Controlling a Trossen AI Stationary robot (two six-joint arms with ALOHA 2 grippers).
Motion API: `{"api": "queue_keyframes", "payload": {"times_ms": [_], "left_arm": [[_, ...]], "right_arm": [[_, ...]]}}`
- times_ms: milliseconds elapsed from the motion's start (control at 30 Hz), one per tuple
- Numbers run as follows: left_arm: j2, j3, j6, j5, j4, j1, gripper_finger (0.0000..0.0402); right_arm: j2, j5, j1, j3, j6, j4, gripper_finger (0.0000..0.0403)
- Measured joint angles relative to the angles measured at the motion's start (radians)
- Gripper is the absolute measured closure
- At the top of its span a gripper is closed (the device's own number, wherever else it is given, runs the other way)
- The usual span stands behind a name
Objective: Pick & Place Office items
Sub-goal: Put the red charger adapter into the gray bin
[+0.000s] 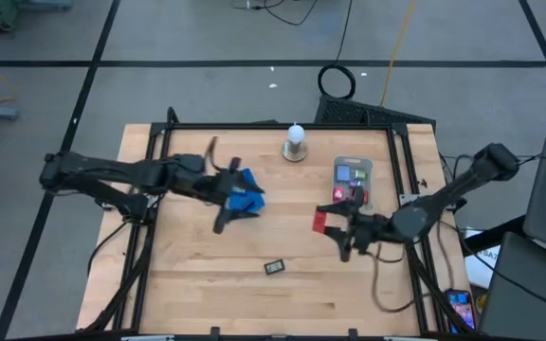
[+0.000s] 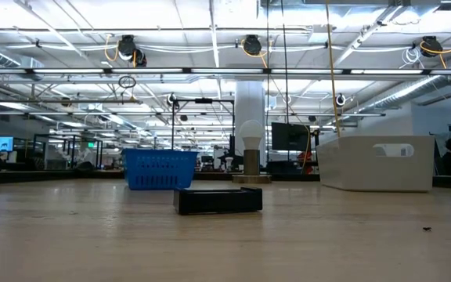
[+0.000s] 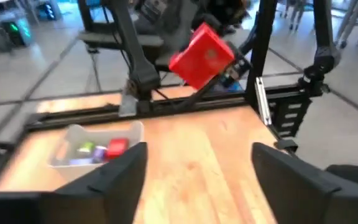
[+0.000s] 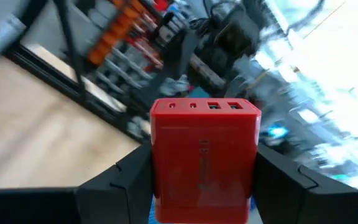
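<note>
Your right gripper [image 1: 335,223] is clamped on the red block [image 4: 205,158]; the right wrist view shows both fingers pressed against its sides, with a row of small ports on its end face. The block is lifted off the table [image 1: 207,284] over the right half, just right of the middle and in front of the clear tray [image 1: 353,180]. The left wrist view catches the same red block hanging in the air across the table.

Your left gripper [image 1: 230,204] sits over the left-centre of the table with its fingers [image 3: 114,177] spread apart and nothing between them in the left wrist view. From above it overlaps the blue basket [image 1: 246,192]; I can't tell if it touches it.

The tray lies near the back right corner and holds small pieces: green and purple ones and a red one [image 3: 117,147], maybe more, too small to sort. A dark grey block [image 1: 274,267] lies flat alone on the front-centre of the table, well apart from both grippers; in the low view it is the dark bar in front. A white bulb on a round base [image 1: 295,142] stands upright at the back edge, near the middle.
</note>
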Motion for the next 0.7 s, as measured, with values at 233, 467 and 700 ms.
{"api": "queue_keyframes", "payload": {"times_ms": [233, 467, 700], "left_arm": [[-0.142, 0.001, 0.08, -0.127, -0.183, -0.034, 0.0272], [-0.255, 0.0, 0.119, -0.172, -0.361, -0.034, 0.039], [-0.369, -0.01, 0.158, -0.175, -0.421, -0.032, 0.0397]], "right_arm": [[-0.209, -0.143, -0.028, 0.0, 0.294, -0.285, 0.0201], [-0.355, -0.179, -0.053, 0.0, 0.456, -0.504, 0.0201], [-0.513, -0.389, -0.109, 0.0, 0.535, -0.657, 0.0201]]}}
